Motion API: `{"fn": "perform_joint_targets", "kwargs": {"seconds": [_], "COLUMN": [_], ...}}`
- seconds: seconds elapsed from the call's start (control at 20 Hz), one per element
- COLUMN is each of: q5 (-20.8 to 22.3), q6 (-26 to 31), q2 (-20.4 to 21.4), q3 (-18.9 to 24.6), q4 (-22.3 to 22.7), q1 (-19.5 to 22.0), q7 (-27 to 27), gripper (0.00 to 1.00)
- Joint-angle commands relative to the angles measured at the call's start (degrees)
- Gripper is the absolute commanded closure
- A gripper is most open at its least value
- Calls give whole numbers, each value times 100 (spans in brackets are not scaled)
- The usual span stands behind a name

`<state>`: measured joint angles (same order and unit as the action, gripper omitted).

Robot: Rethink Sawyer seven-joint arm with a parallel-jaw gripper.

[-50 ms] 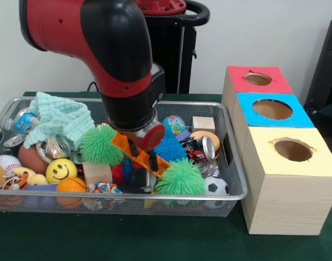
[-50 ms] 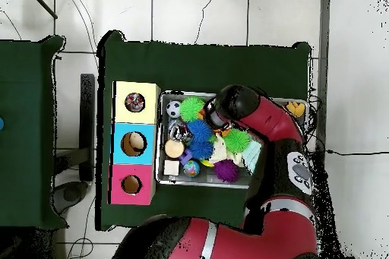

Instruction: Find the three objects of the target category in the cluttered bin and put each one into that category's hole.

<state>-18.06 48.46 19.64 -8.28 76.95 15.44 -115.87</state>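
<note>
My gripper (image 1: 143,163) is lowered into the middle of the wire mesh bin (image 1: 128,198), its black fingers (image 1: 153,161) standing apart on the orange rail, open with nothing clearly held. It hangs between two green spiky balls (image 1: 99,144) (image 1: 180,176), with a blue spiky ball (image 1: 168,148) just behind. Three boxes stand right of the bin, each with a round hole: red (image 1: 258,79), blue (image 1: 272,109), yellow (image 1: 293,149). In the overhead view the arm (image 2: 251,112) hides the gripper over the bin (image 2: 161,138).
The bin also holds a mint cloth (image 1: 60,117), a smiley ball (image 1: 61,170), a basketball (image 1: 71,185), a baseball (image 1: 5,162), a soccer ball (image 1: 215,186), a globe ball (image 1: 174,124), wood blocks (image 1: 203,124), cans (image 1: 57,145) and a purple spiky ball (image 2: 226,170).
</note>
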Motion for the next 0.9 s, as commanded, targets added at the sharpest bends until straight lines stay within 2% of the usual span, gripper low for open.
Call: {"fn": "perform_joint_targets", "kwargs": {"seconds": [0.05, 0.3, 0.45, 0.55, 0.7, 0.75, 0.9], "q5": [-458, -1039, -1574, -1682, -1519, -1298, -807], "q6": [1025, 779, 632, 504, -84, -507, -531], "q2": [-456, -241, -13, 53, 70, 33, -97], "q3": [364, 463, 629, 582, 266, 55, -335], "q4": [1235, 1772, 2217, 2236, 1992, 1780, 1094], "q1": [-226, -406, -494, -590, -758, -814, -728], "q7": [-1846, -2128, -2318, -2368, -2284, -2152, -1824], "gripper": [0, 0, 0, 0, 0, 0, 0]}}
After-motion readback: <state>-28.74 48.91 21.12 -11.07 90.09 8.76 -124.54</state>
